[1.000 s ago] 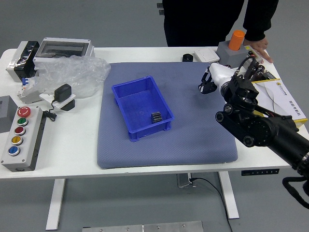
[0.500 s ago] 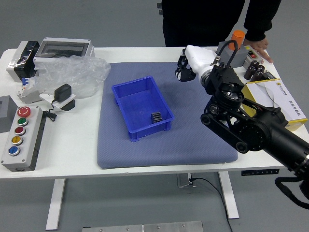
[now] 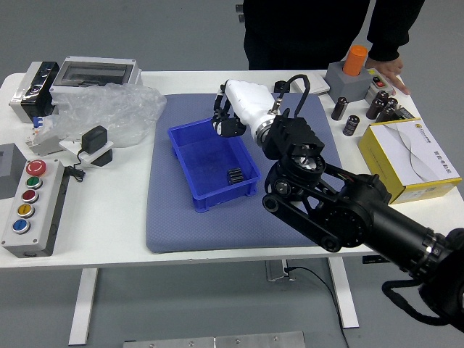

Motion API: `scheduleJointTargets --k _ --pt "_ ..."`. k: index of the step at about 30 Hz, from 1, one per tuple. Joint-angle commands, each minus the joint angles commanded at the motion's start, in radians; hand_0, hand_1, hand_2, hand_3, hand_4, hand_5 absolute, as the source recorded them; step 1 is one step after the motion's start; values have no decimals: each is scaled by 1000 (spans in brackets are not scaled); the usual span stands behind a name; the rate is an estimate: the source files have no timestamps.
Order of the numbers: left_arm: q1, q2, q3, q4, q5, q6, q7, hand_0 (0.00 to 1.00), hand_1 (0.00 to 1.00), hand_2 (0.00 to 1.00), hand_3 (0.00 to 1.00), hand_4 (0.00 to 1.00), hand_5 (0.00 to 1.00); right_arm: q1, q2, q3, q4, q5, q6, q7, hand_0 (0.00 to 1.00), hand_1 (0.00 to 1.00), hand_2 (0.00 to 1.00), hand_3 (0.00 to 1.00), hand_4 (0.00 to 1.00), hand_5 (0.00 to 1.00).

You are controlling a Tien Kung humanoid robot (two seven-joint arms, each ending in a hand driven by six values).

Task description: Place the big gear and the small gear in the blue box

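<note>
Gear (image 3: 235, 176) inside blue box (image 3: 226, 195)

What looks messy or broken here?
The crumpled clear plastic sheet looks messy, bunched up loosely at the left. The blue plastic box sits crooked on the blue-grey rectangular mat. I see nothing spilled or broken.

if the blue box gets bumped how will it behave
The blue box has straight walls, so it probably won't flex much. Wide and low, it would likely slide rather than tip, and the small black ribbed part inside might shift.
</note>
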Motion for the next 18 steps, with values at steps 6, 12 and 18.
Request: scheduleJointTargets --k 6,12,18 --pt "0 -3 -2 0 3 -1 1 812 791 800 834 630 285 -18 8 1 -4 12 -1 4 502 432 438 459 654 2" --pt "-1 -7 -5 0 7 -3 1 812 792 800 834 629 281 -28 8 3 -11 53 37 -6 643 493 585 657 662 187" --pt "0 -11 -4 0 6 -2 2 812 791 800 834 626 278 -39 8 8 -9 72 57 -10 659 535 682 817 748 229"
